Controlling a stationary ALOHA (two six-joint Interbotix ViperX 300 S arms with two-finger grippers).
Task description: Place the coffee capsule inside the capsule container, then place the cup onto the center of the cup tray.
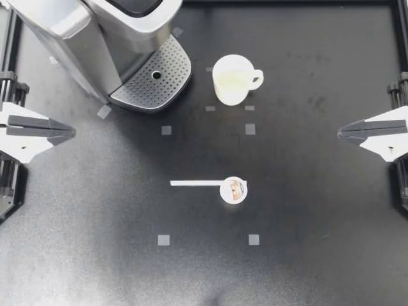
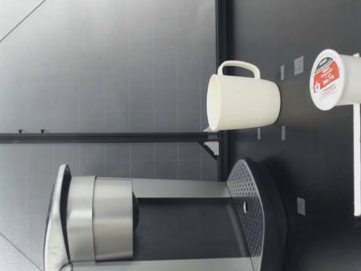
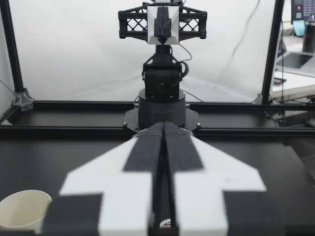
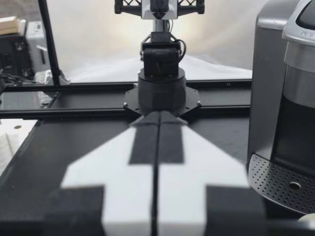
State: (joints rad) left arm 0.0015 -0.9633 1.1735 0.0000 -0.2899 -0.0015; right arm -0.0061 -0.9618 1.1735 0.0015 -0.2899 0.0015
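- The coffee capsule [image 1: 233, 190] stands on the black table [image 1: 319, 242], a little below the table's middle, at about 6 o'clock from the cup [image 1: 233, 79] and well apart from it.
- Its lid faces up. In the low view the lid of the capsule [image 2: 327, 79] carries a red label with white print, too small for me to read.
- A thin white strip [image 1: 194, 183] lies flat on the table and runs from the capsule toward 9 o'clock.
- The white cup stands upright with its handle toward 3 o'clock, just beside the cup tray [image 1: 153, 80], at 3 o'clock from it and not touching.
- The cup tray is the perforated metal plate at the foot of the coffee machine [image 1: 95, 38], which fills the table's 11 o'clock corner.
- Small grey tape squares [image 1: 166, 130] are stuck on the table around the cup and the capsule.
- My left gripper [image 1: 71, 132] is at the 9 o'clock edge and my right gripper [image 1: 340, 132] at the 3 o'clock edge, both far from the capsule.
- In each wrist view the two fingers are pressed together with nothing between them.
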